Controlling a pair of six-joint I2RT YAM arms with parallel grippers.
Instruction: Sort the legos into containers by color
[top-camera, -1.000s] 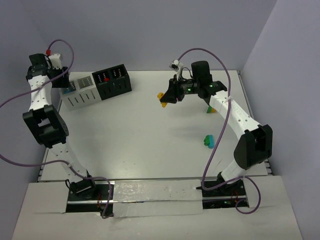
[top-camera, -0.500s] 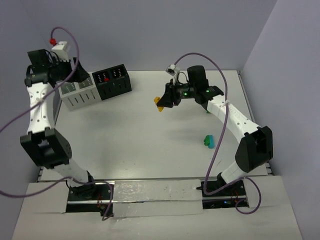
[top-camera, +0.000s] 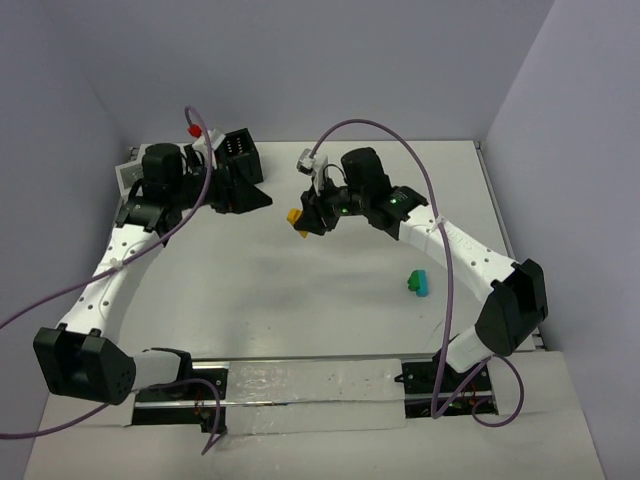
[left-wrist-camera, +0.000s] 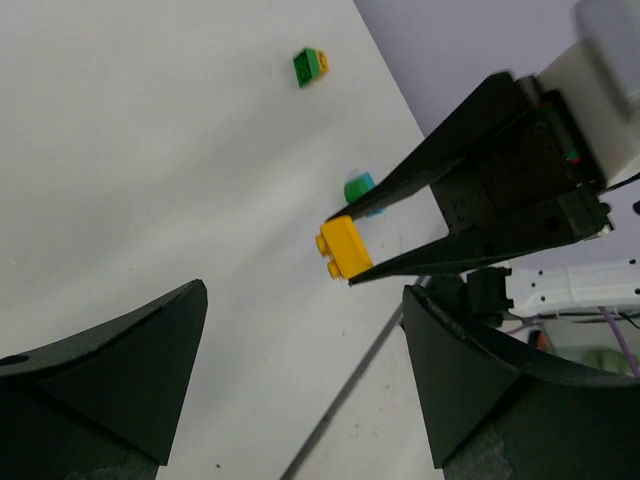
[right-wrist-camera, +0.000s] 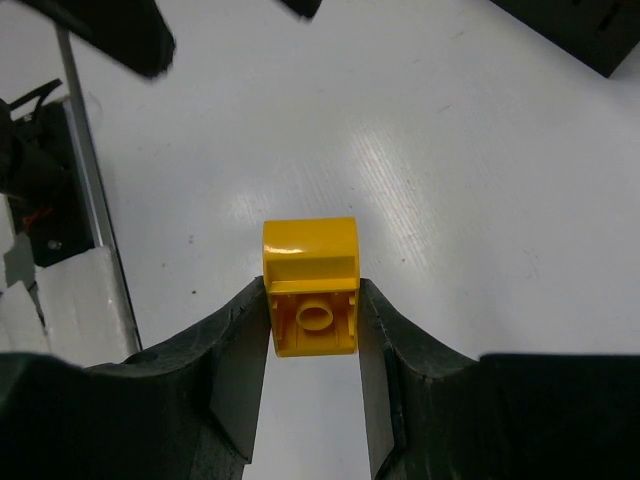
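Observation:
My right gripper (top-camera: 303, 220) is shut on a yellow brick (top-camera: 295, 217) and holds it above the middle of the table. In the right wrist view the brick (right-wrist-camera: 310, 285) sits between my fingertips, hollow underside toward the camera. My left gripper (top-camera: 252, 194) is open and empty, in front of the black container (top-camera: 238, 150) and pointing at the yellow brick (left-wrist-camera: 344, 248). Only a sliver of the white container (top-camera: 128, 178) shows behind my left arm. A green-and-teal lego (top-camera: 417, 283) lies at the right. A green lego (left-wrist-camera: 310, 66) and a teal one (left-wrist-camera: 358, 187) lie beyond.
Purple cables loop over both arms. The table's right edge (top-camera: 490, 200) meets the wall. A taped strip (top-camera: 310, 385) runs along the near edge between the arm bases. A corner of the black container (right-wrist-camera: 570, 30) shows in the right wrist view.
My left arm has swung right from the white container to the front of the black one. My right gripper has carried the yellow brick left, toward the left gripper.

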